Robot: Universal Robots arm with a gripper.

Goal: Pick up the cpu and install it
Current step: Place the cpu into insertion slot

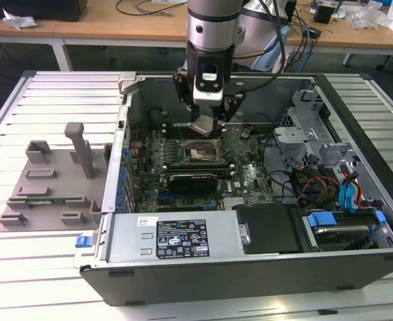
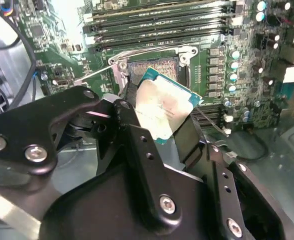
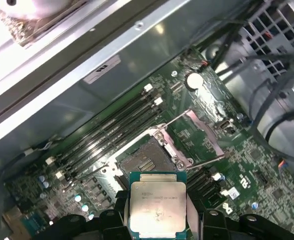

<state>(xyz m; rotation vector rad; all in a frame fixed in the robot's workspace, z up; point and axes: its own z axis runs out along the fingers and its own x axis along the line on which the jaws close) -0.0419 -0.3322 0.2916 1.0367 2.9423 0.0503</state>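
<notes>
At the exterior view's left the grey plastic fixture [image 1: 49,177] is seen on the slatted table [image 1: 23,267]. Well apart from it, inside the open computer case [image 1: 183,271], the gripper [image 1: 204,124] hangs just above the socket [image 1: 200,152], whose retaining plate is swung open. For this step to be done well, it is judged that the cpu [image 3: 157,210] should be squared with the socket's outline and held level, since the contacts beneath are easily bent. The chip is pinched by opposite edges between the two fingers [image 2: 187,137]. It is seen as a thin square with a dull silvery, faintly smudged top plate and a green rim.
</notes>
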